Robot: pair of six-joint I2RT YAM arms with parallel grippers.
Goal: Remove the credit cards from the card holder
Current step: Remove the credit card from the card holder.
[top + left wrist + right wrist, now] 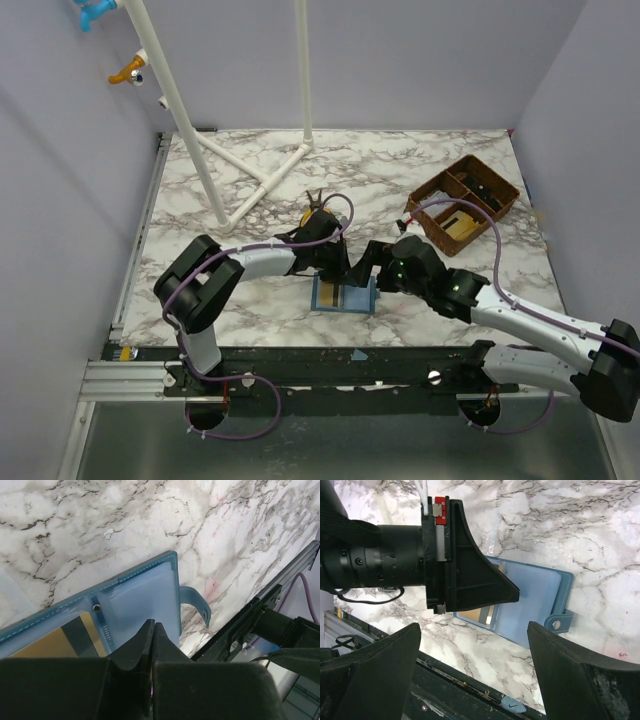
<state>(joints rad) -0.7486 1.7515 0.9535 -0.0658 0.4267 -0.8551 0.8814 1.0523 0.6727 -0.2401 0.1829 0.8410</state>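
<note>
Top external view has the card holder [345, 298] lying open on the marble counter [260, 300], close to the near edge and about midway between the two arms, well apart from the brown tray [491, 177] at the far right. The left claw [152, 626] is clenched with nothing between its fingers. Its tips appear to press down on the paler blue inner leaf, just beside a gold card [45, 647] with a dark stripe that sits in the pocket. The right claw [474, 626] hangs above the holder, spread wide and empty, with the holder's snap tab [557, 622] pointing right below it. The card is not yet out, so the next move is probably a pinch and pull by the right claw. The main risk is crowding, since the exposed part of the card lies right under the left claw, and a descent there could knock the two claws together. The hold-down also seems to bear on one spot only. A pull along the counter could pivot or drag the whole holder toward the near edge, or the fingers could catch the pocket film along with the card.
</note>
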